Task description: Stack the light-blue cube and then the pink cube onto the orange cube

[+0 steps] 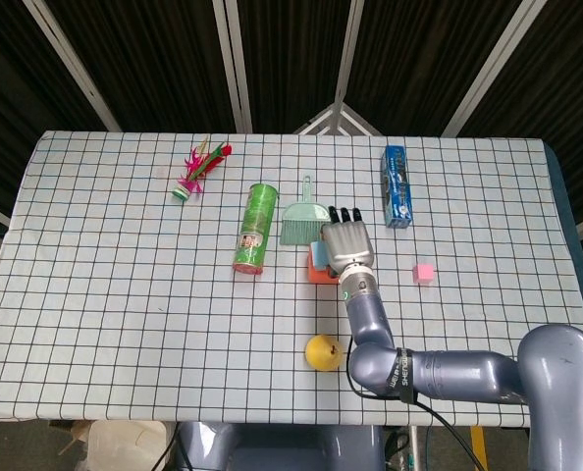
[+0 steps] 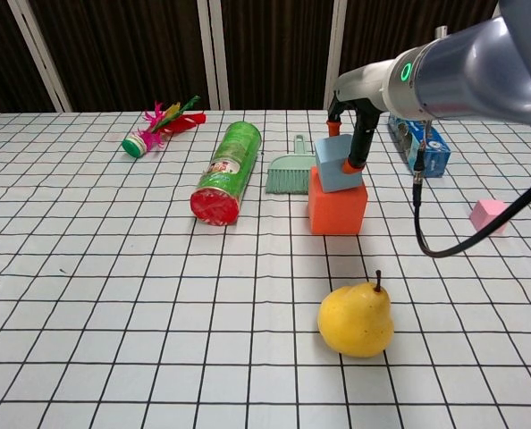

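The light-blue cube (image 2: 334,166) sits slightly tilted on top of the orange cube (image 2: 337,208), near the table's middle. My right hand (image 2: 358,121) reaches down over it and grips it, with one orange-tipped finger on its front face and another behind it. From above, the right hand (image 1: 345,242) covers most of the light-blue cube (image 1: 316,253) and the orange cube (image 1: 317,275). The pink cube (image 2: 489,214) lies alone on the cloth to the right (image 1: 424,272). My left hand appears in neither view.
A green can (image 2: 225,172) lies on its side left of the stack, with a small teal dustpan brush (image 2: 289,171) behind. A yellow pear (image 2: 356,320) stands in front. A blue box (image 2: 419,143) is at back right, a feathered shuttlecock (image 2: 158,123) at back left.
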You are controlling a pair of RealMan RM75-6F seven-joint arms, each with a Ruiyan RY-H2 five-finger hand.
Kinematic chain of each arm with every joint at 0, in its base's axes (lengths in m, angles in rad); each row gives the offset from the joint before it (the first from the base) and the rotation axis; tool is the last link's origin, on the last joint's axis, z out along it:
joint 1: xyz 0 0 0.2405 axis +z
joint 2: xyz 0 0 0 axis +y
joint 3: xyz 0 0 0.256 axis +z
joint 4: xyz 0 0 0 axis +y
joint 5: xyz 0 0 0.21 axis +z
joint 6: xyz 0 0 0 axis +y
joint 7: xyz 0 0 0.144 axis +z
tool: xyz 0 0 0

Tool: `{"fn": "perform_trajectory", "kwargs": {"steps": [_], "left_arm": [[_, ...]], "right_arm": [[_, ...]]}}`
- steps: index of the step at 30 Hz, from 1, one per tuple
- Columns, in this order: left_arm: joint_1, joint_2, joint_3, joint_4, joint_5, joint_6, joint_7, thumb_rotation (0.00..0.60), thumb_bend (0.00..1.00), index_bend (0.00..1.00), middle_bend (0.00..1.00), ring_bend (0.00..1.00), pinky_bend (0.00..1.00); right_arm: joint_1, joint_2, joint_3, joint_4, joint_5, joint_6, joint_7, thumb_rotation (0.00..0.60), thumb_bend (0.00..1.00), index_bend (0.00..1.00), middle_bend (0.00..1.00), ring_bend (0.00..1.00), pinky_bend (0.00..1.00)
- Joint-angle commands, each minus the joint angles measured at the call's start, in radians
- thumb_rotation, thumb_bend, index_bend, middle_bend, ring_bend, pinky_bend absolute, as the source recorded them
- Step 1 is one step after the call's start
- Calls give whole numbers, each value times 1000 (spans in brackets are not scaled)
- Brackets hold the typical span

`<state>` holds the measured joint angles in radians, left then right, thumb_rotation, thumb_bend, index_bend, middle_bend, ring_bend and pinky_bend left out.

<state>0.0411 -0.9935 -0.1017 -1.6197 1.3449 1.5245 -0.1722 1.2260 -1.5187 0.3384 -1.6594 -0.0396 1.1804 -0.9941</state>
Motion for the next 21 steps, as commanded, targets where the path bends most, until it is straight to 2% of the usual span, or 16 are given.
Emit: {"fn": "perform_trajectory", "kwargs": {"steps": [1, 19, 21], "left_arm": [[0, 0, 0, 0, -1, 0, 0, 600, 161, 123, 0, 0, 0], [3, 1, -1, 1, -3, 3, -4, 600, 161, 123, 0, 0, 0], [3, 1, -1, 1, -3, 3, -5, 600, 161, 123, 0, 0, 0]], "right_arm": [[0, -2, 0, 5, -1, -1, 1, 600, 414, 432, 38, 14, 45], [-3, -14, -2, 27, -9, -19, 8, 600, 414, 433, 37, 14, 45], [-4, -14, -4, 27, -10, -18, 7, 600, 415, 403, 38, 14, 45]]}}
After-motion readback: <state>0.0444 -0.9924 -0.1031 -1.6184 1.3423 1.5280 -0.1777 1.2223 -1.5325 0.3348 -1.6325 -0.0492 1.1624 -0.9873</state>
